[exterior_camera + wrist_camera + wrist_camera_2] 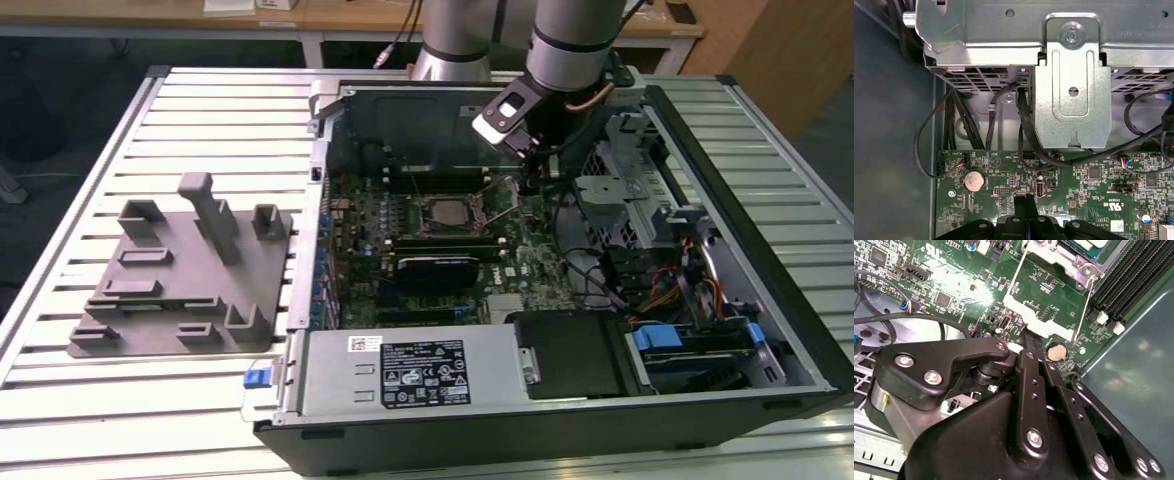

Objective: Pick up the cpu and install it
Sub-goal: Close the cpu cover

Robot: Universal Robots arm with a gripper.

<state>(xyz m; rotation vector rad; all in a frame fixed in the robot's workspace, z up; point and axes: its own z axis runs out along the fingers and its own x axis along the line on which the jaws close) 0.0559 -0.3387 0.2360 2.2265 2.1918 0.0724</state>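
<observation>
Exterior view: shut tight on nothing at the end effector (531, 185), poised just beside the socket (422, 212) toward the exterior view's right, with the cpu (449, 212) apparently lying flat inside that socket, leftward of it.

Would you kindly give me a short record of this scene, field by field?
hand: shut, low over the green board, near the coin battery
socket: to the exterior view's left of the hand
chip: apparently lying flat in the socket
grey block: on the slatted table, outside the computer case
</observation>
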